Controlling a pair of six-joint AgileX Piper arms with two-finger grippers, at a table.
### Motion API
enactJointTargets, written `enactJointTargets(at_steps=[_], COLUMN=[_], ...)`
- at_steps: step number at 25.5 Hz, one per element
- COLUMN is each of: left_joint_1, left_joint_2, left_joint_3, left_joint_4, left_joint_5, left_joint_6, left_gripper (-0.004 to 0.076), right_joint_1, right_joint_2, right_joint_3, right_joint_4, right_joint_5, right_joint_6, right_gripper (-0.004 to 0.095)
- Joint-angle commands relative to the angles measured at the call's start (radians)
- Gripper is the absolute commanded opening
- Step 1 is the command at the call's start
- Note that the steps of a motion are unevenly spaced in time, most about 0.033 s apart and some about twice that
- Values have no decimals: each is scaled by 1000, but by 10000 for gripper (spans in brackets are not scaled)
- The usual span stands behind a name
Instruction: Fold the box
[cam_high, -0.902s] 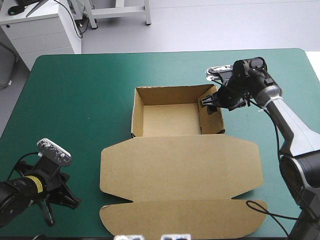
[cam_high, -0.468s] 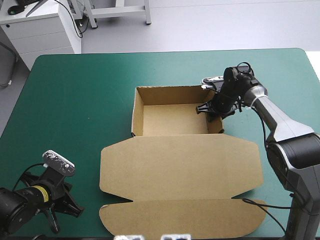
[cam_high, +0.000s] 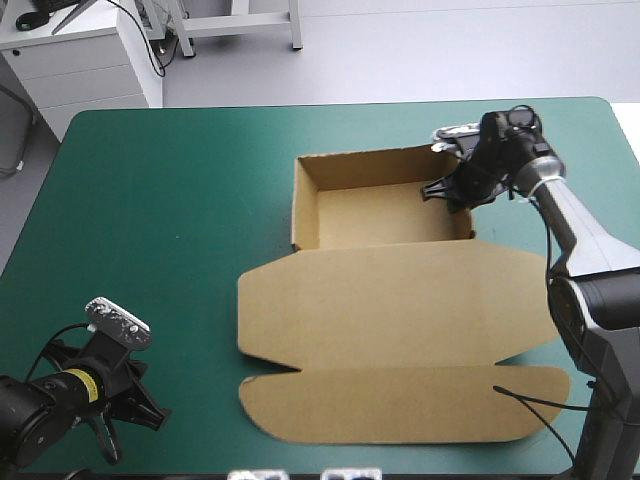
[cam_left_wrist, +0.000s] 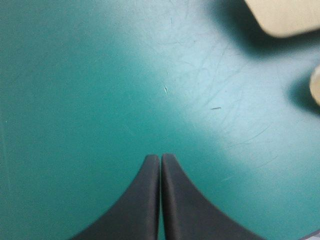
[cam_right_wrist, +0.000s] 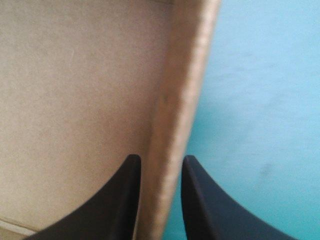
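Observation:
The brown box (cam_high: 385, 215) stands as an open tray right of the table's middle. Its lid (cam_high: 400, 310) lies flat toward the front edge, with a long front flap (cam_high: 400, 405). My right gripper (cam_high: 452, 192) is at the tray's right wall. In the right wrist view its fingers (cam_right_wrist: 159, 159) straddle that wall (cam_right_wrist: 185, 90), all but shut on it, one inside the tray and one outside. My left gripper (cam_high: 150, 412) rests near the table's front left corner, apart from the box. Its fingers (cam_left_wrist: 160, 157) are shut over bare teal-green cover, with rounded lid corners (cam_left_wrist: 285, 15) ahead.
The lid's front flap reaches close to the table's front edge (cam_high: 420, 470). The lid's right corner is well short of the right edge. A wide stretch of teal-green cover (cam_high: 150, 220) lies left of the box.
The box has slid to the right and turned slightly, with my right gripper holding its right wall and moving right too. The left arm has stayed in place.

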Motion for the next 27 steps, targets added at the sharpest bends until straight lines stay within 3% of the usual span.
enactJointTargets(at_steps=[1,10,23,25,27], left_joint_1=[-1,-1,-1,-1,-1], left_joint_2=[2,2,2,2,2], left_joint_3=[-22,-22,-22,-22,-22], left_joint_4=[4,4,10,10,13], left_joint_5=[-54,-83,-101,-101,-101], left_joint_6=[-13,-13,-13,-13,-13], left_gripper=[-8,-8,-8,-8,-8], right_joint_1=[-132,-448,-618,-620,-635], right_joint_2=[-57,-53,-21,-21,-21], right_joint_3=[-108,-174,-172,-172,-174], right_joint_4=[-104,-63,-77,-83,-79], right_joint_5=[-16,-21,-39,-45,-62], right_joint_6=[-6,7,-5,-47,-14], right_gripper=[-19,-19,7,167,573])
